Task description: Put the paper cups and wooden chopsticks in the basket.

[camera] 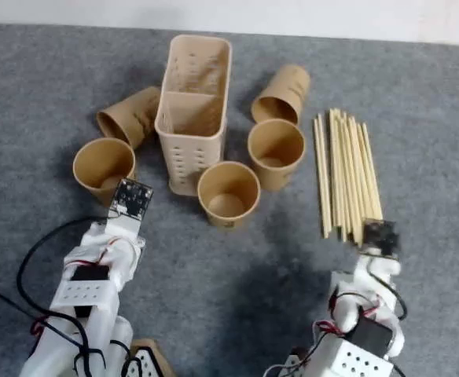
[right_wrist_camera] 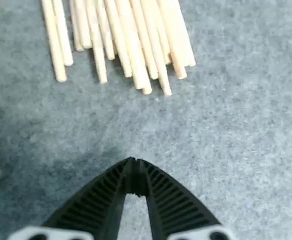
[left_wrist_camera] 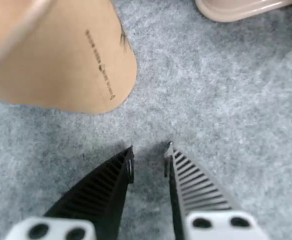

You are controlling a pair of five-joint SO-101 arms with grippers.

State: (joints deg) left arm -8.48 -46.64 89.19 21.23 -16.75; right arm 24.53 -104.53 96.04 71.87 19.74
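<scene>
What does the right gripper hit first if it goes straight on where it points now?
Likely the near ends of the wooden chopsticks: the right gripper, shut, aims at the bundle across bare carpet. Its height above the carpet is unclear, so it might pass over them.

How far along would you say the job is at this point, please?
Nothing looks done: the basket looks empty. Nothing is in hand: the left gripper is open beside a paper cup, the right gripper shut short of the chopsticks. All five cups and the chopsticks remain on the table.
</scene>
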